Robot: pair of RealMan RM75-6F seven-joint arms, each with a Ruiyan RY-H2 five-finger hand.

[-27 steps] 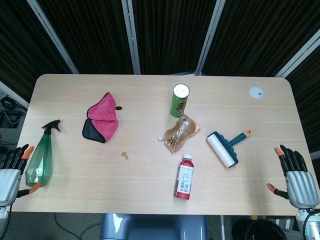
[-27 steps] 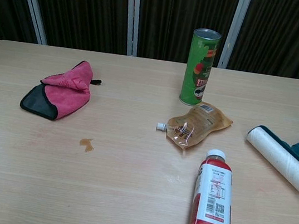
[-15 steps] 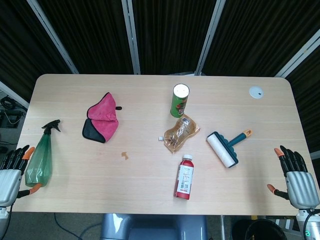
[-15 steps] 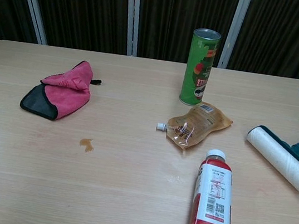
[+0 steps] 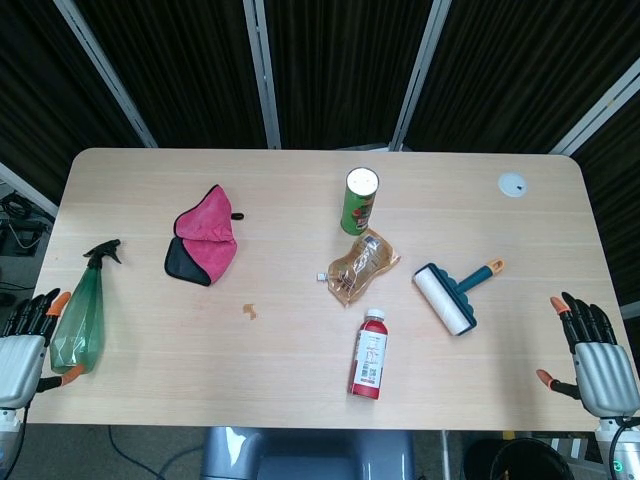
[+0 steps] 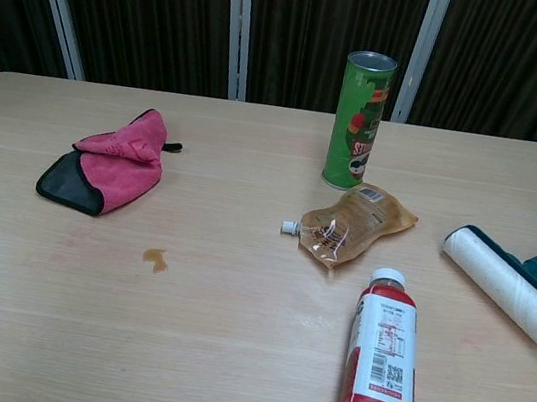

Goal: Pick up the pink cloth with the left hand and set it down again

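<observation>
— How are the hands posed?

— The left hand (image 5: 20, 352) is held at the near left corner of the table (image 5: 300, 190), fingers spread, nothing gripped, just beside the green spray bottle (image 5: 82, 308). The right hand (image 5: 600, 362) is kept off the near right corner, fingers likewise apart and empty.

— Where is the pink cloth (image 5: 204, 244)?

— It is seen crumpled on the table's left half, well apart from the left hand, untouched.

— What is changed from the earlier frames?

— Almost nothing; both hands are found marginally lower, and the cloth, chip can (image 5: 360, 200), pouch (image 5: 362, 265), red bottle (image 5: 370, 354) and lint roller (image 5: 452, 294) are left unmoved.
</observation>
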